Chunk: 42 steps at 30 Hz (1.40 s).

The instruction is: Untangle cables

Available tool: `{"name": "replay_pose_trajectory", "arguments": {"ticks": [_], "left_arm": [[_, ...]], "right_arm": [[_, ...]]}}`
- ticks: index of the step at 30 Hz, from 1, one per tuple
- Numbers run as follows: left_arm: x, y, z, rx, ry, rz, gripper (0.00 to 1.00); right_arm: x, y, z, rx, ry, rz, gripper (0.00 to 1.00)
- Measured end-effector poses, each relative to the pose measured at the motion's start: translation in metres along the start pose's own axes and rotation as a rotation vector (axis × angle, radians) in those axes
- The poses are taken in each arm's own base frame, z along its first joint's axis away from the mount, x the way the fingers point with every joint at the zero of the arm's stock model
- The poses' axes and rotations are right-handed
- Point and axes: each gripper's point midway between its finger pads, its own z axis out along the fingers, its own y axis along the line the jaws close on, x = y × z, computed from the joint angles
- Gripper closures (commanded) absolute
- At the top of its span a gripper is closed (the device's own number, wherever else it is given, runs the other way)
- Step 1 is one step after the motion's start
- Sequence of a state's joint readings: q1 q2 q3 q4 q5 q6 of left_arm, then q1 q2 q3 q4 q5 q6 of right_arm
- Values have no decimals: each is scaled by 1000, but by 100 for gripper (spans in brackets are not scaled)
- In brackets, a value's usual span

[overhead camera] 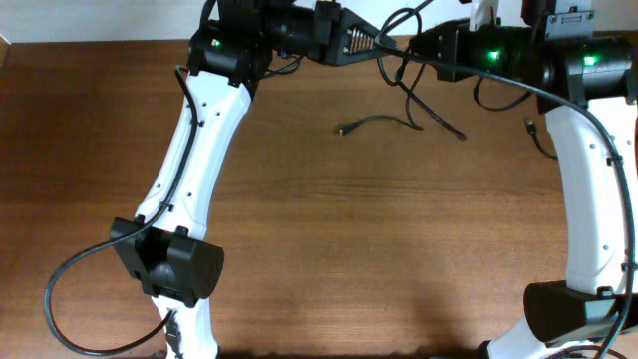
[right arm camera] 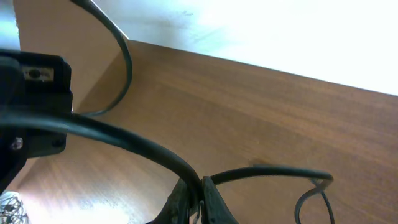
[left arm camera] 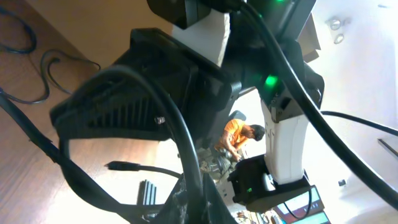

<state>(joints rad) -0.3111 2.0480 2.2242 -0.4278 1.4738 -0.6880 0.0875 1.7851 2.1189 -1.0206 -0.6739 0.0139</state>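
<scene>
Thin black cables (overhead camera: 384, 121) hang from both grippers at the far middle of the table. One plug end (overhead camera: 342, 130) hangs above the wood, and another end (overhead camera: 461, 136) is to its right. My left gripper (overhead camera: 377, 45) is shut on a cable strand, and its jaws show pinching it in the left wrist view (left arm camera: 199, 198). A loose plug end (left arm camera: 117, 165) dangles beside them. My right gripper (overhead camera: 412, 52) faces the left one closely. Its jaws (right arm camera: 200, 194) are shut on a cable (right arm camera: 124, 140) that also runs off to the right in a loop (right arm camera: 314, 193).
A separate small plug with a short cord (overhead camera: 530, 127) lies by the right arm's white link (overhead camera: 588, 179). The left arm's white link (overhead camera: 194, 150) crosses the left half of the table. A thick robot wire (overhead camera: 70, 269) loops at the front left. The table's far edge is just behind the grippers.
</scene>
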Motion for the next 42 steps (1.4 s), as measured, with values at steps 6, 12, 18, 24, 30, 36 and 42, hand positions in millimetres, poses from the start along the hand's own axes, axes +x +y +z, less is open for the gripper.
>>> {"name": "replay_pose_trajectory", "arguments": {"ticks": [6, 12, 18, 24, 30, 36, 42], "left_arm": [[9, 4, -4, 4, 12, -128, 100], [5, -113, -77, -55, -102, 101, 100], [6, -122, -83, -65, -114, 121, 100], [5, -107, -55, -46, -79, 164, 100], [2, -68, -51, -163, -131, 146, 100], [7, -14, -44, -403, -139, 182, 100], [9, -16, -38, -395, -124, 219, 100]], "right_arm": [[-11, -72, -53, 153, -87, 72, 96], [9, -180, -142, 450, -146, 206, 96], [6, -120, -84, 273, -67, 132, 40], [7, -48, -30, 108, 7, 33, 18], [-4, 11, -5, -8, -4, -87, 18], [-23, 30, -29, -9, -54, -126, 18], [-15, 48, -17, -21, -20, -150, 18]]}}
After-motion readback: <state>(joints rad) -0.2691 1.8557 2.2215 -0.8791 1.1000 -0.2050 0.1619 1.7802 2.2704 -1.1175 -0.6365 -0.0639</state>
